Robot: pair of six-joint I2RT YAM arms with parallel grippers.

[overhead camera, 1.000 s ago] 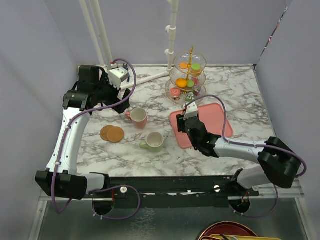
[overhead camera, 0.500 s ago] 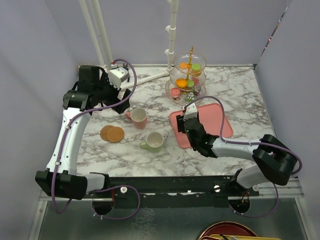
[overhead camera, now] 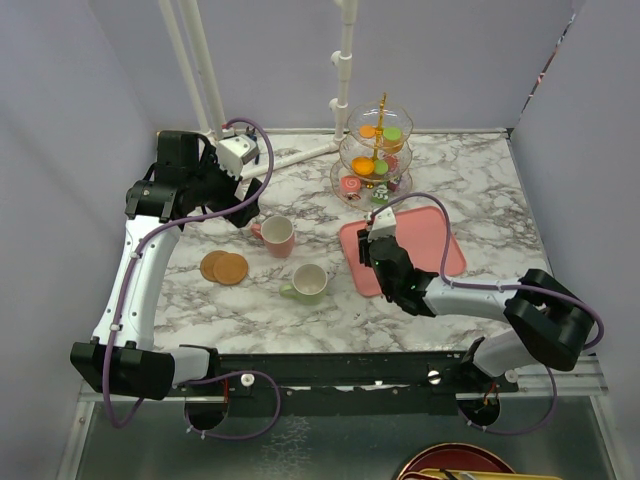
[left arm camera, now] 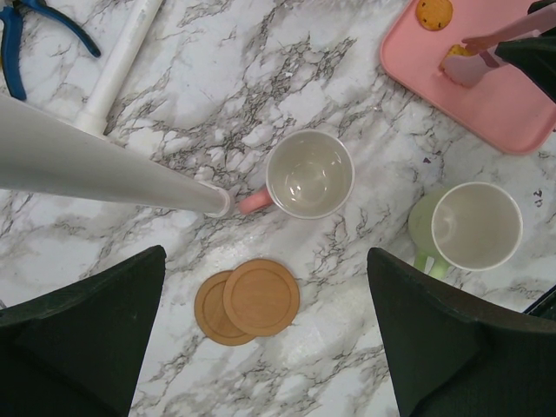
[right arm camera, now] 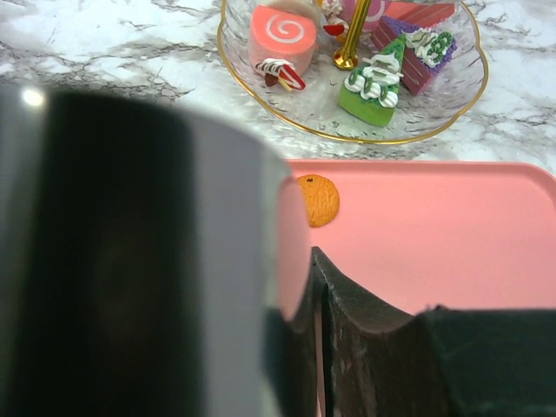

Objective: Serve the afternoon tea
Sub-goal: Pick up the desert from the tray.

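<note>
The clear three-tier stand (overhead camera: 378,150) with a gold stem stands at the back and holds small cakes; its bottom tier (right arm camera: 228,65) fills the top of the right wrist view. A pink mug (overhead camera: 275,235) (left arm camera: 308,174) and a pale-green mug (overhead camera: 308,283) (left arm camera: 476,224) stand empty on the marble. Two brown coasters (overhead camera: 224,267) (left arm camera: 261,297) overlap left of them. My left gripper (overhead camera: 240,208) (left arm camera: 265,256) hangs open high above the coasters. My right gripper (overhead camera: 372,235) (right arm camera: 320,261) is low over the pink tray (overhead camera: 430,235), shut on pink-tipped tongs (left arm camera: 473,65) (right arm camera: 291,234) beside a cookie (right arm camera: 319,200).
Another cookie (left arm camera: 433,12) lies on the tray (left arm camera: 486,104) nearer the stand. A white pipe (left arm camera: 122,52) and blue pliers (left arm camera: 35,26) lie at the back left. An upright white post (overhead camera: 343,60) rises behind the stand. Lilac walls close in the sides.
My right gripper has edged a little along the tray's left part and its jaws have narrowed on the tongs. The left arm has not moved.
</note>
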